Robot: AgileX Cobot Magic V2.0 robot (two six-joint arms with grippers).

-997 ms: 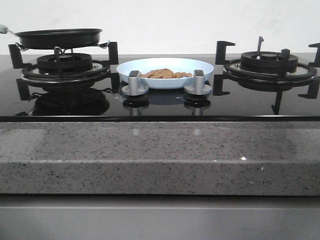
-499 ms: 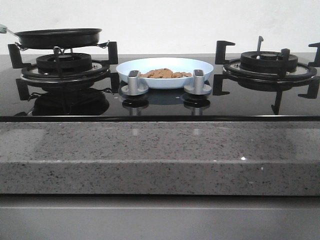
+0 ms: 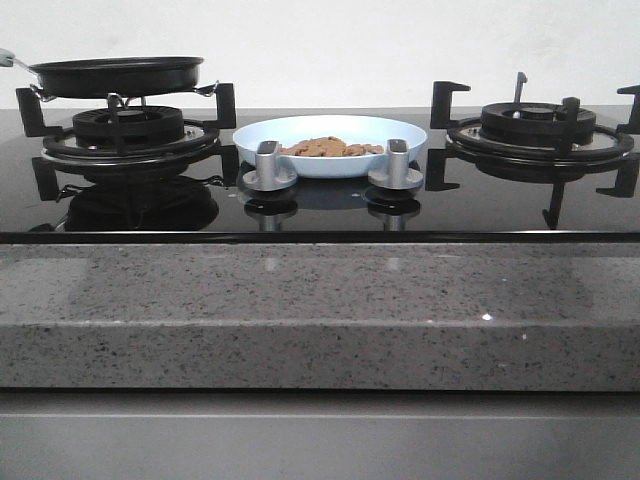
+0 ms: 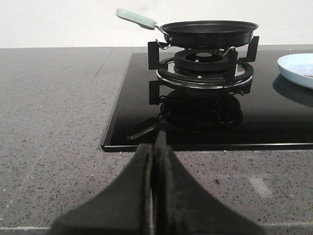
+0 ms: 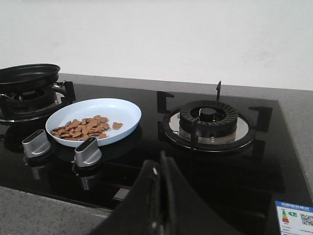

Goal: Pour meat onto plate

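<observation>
**Orange-brown meat on pale plate, both pincers withdrawn**

Orange-brown meat (image 5: pixel 83 128) heaped in pale blue-white plate (image 5: pixel 124 110), mostly toward the side nearer the two silver knobs (image 5: pixel 86 153); a single piece lying slightly apart from the heap. Plate flat on the black glass hob (image 5: pixel 244 166), between left burner (image 3: pixel 130 128) and right burner (image 5: pixel 209 119), just behind the knobs. Heap's long axis running roughly across the plate, left to right in the front view; plate itself round, rim up, no pointing direction. Black frying pan (image 4: pixel 208 32) level on the left burner grate, its pale green handle (image 4: pixel 136 18) angled up and away from the plate; interior not visible. Left pincer (image 4: pixel 154 161) closed with fingers pressed together, holding nothing, low over the speckled stone tabletop (image 4: pixel 54 122) in front of the hob. Right pincer (image 5: pixel 160 183) likewise closed and empty, over the hob's front edge.

Pouring judged complete. Remaining risks: an arm sweeping forward and clipping a knob or the plate rim, sliding the plate on smooth glass and scattering the meat; a knock to the raised handle tipping the pan off its grate.
</observation>
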